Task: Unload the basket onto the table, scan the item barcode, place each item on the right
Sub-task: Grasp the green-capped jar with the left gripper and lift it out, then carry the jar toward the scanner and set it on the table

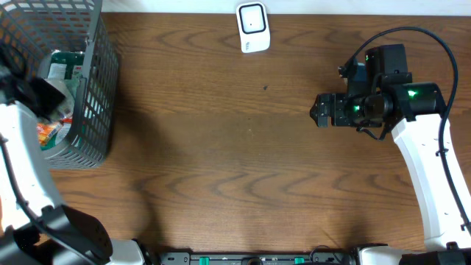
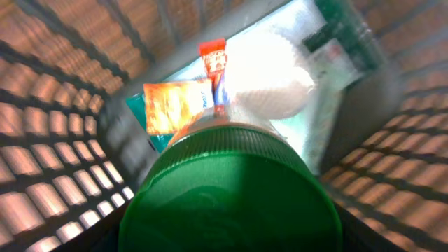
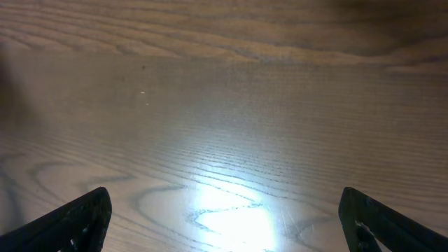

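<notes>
A container with a wide green lid fills the lower part of the left wrist view, inside the grey wire basket. My left gripper reaches down into that basket. Its dark fingers lie tight against both sides of the lid, closed on it. Below the lid lie an orange packet, a red-topped sachet and a white package. The white barcode scanner stands at the table's far edge. My right gripper hovers open over bare wood, far right of the basket.
The basket stands at the table's left edge, its walls close around my left gripper. More packets lie in it. The right arm stretches along the right side.
</notes>
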`<action>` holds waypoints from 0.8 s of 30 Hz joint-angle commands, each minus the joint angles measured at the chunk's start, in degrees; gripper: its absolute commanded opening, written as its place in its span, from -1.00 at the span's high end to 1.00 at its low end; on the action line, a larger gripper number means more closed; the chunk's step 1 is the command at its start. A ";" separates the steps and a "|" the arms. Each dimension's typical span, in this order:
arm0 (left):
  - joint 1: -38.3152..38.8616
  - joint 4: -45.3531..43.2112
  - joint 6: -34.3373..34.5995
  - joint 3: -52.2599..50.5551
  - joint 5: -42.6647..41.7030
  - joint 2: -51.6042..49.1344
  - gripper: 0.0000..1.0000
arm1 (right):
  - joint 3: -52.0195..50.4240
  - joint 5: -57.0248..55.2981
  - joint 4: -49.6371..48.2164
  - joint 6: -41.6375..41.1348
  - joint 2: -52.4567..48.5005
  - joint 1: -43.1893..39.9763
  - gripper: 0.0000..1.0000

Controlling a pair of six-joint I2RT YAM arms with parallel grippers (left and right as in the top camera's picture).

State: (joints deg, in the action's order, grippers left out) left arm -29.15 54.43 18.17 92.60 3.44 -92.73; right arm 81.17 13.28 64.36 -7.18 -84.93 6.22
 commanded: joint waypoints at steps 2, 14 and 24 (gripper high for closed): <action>0.28 5.75 -2.99 14.69 1.36 2.19 -0.18 | 0.15 0.37 -0.57 -0.09 -0.28 -0.17 -0.98; 14.93 22.69 -3.08 41.11 -0.70 2.19 -0.13 | 0.15 0.37 -3.82 -7.19 -0.28 -0.28 -0.99; 42.18 37.20 0.83 39.52 -1.46 -2.58 -0.04 | 0.15 0.35 -1.68 -7.58 -0.28 -4.70 -0.99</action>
State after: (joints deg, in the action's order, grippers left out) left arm 6.22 88.75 16.93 132.73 2.09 -92.58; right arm 81.17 13.52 61.45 -13.65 -84.93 4.47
